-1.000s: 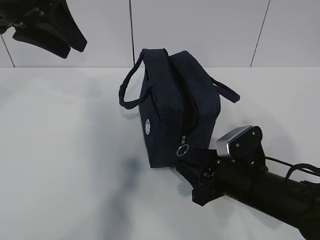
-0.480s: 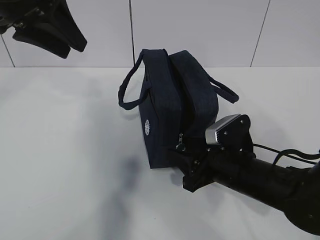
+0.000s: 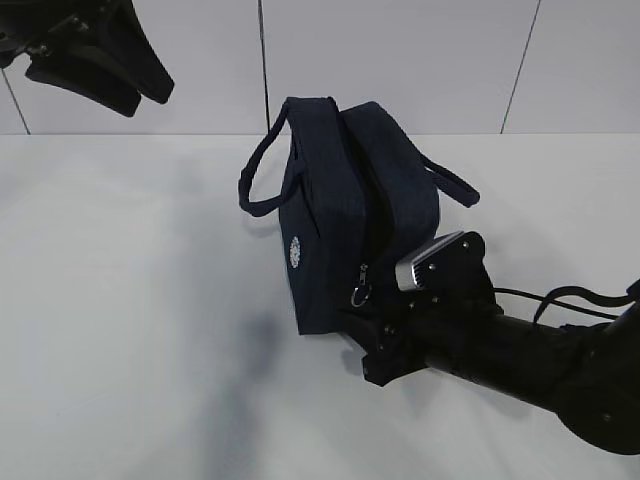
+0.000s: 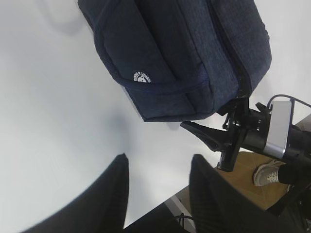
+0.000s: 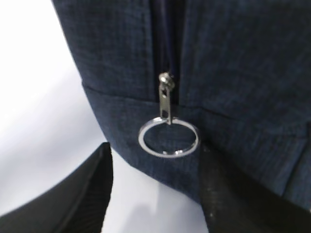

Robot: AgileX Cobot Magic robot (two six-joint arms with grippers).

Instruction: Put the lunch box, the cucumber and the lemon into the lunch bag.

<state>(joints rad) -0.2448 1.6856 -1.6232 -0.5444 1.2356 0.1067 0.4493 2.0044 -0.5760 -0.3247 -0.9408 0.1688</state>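
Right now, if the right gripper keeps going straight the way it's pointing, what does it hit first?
Most likely the silver ring pull hanging from the zipper on the lunch bag. The right gripper is open just short of it, the ring between its fingers; depth is hard to judge.

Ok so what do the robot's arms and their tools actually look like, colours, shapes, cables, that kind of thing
Both arms are matte black. The right arm is a thick round tube with a silver-grey rectangular camera block mounted near the wrist and thin black cables looping along its back. The right tool has two broad, flat black fingers. The left tool has the same dark, tapering fingers. No markings or labels are visible.
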